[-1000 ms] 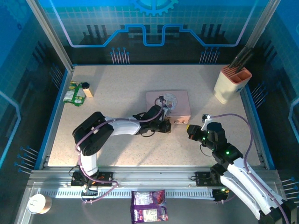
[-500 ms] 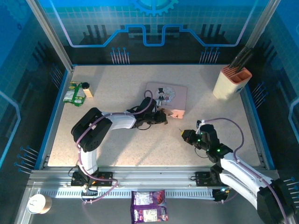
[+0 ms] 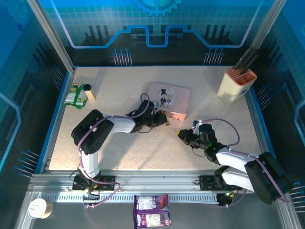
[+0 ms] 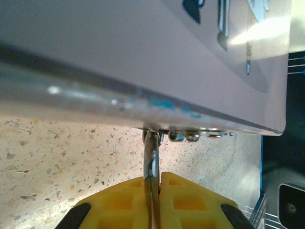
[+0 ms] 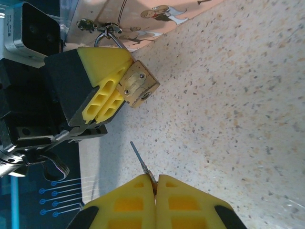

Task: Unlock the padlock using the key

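The small brass padlock (image 5: pixel 138 87) hangs by its silvery shackle (image 4: pixel 151 155) from the metal clasp (image 5: pixel 88 24) of the pink picture box (image 3: pixel 169 97). My left gripper (image 3: pixel 166 120) is shut on the padlock at the box's near edge. Its yellow fingers (image 5: pixel 107 90) hold the lock with the body sticking out sideways. In the left wrist view, the left gripper (image 4: pixel 155 180) pinches the shackle just below the clasp. My right gripper (image 5: pixel 155 180) is shut on the thin grey key (image 5: pixel 140 160), blade pointing toward the padlock, a short gap away. From above, the right gripper (image 3: pixel 181 134) lies just right of the left one.
A beige and orange knife block (image 3: pixel 237 86) stands at the back right. A green packet (image 3: pixel 75 97) and a small bottle (image 3: pixel 88 90) lie at the left edge. A purple bag (image 3: pixel 152 217) and a paper cup (image 3: pixel 39 208) sit in front of the rail.
The pink box has turned and slid back-left with the left gripper holding the padlock. The right gripper has come lower and leftward, closer to the padlock, key still pinched.
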You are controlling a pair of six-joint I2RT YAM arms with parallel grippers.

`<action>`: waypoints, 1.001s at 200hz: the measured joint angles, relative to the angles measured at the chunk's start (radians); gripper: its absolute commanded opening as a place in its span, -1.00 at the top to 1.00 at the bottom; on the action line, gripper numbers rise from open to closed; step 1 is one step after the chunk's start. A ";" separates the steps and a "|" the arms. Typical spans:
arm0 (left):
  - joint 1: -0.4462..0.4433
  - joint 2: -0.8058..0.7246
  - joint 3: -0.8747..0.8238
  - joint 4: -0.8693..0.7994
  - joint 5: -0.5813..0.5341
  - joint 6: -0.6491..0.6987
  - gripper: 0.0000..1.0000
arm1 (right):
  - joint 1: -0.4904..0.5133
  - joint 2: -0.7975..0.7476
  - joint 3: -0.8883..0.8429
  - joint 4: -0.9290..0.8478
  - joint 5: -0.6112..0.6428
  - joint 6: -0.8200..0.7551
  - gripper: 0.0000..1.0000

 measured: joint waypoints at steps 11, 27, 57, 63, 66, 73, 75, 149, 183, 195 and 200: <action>0.000 -0.002 -0.007 0.012 0.000 -0.005 1.00 | -0.001 0.023 0.000 0.023 -0.013 0.011 1.00; 0.000 -0.008 -0.015 0.019 0.000 -0.019 1.00 | -0.003 0.058 0.000 0.051 -0.036 0.031 1.00; 0.003 -0.022 -0.028 0.025 0.004 -0.032 1.00 | -0.023 0.126 0.001 0.102 -0.083 0.066 1.00; 0.004 -0.024 -0.030 0.027 0.004 -0.039 1.00 | -0.028 0.140 0.001 0.119 -0.091 0.075 1.00; 0.004 -0.026 -0.032 0.029 0.003 -0.045 1.00 | -0.029 0.145 0.001 0.125 -0.095 0.081 1.00; 0.006 -0.027 -0.037 0.035 0.005 -0.057 1.00 | -0.034 0.163 0.001 0.148 -0.106 0.093 1.00; 0.007 -0.028 -0.038 0.038 0.007 -0.062 1.00 | -0.035 0.166 0.001 0.153 -0.109 0.094 1.00; 0.009 -0.030 -0.071 0.104 0.031 -0.135 1.00 | -0.056 0.499 0.002 0.575 -0.187 0.284 1.00; 0.008 -0.031 -0.073 0.114 0.033 -0.148 1.00 | -0.057 0.624 0.000 0.726 -0.199 0.354 1.00; 0.008 -0.031 -0.075 0.114 0.033 -0.150 1.00 | -0.057 0.618 -0.001 0.758 -0.200 0.363 1.00; 0.008 -0.031 -0.076 0.114 0.033 -0.150 1.00 | -0.057 0.614 -0.001 0.769 -0.203 0.369 1.00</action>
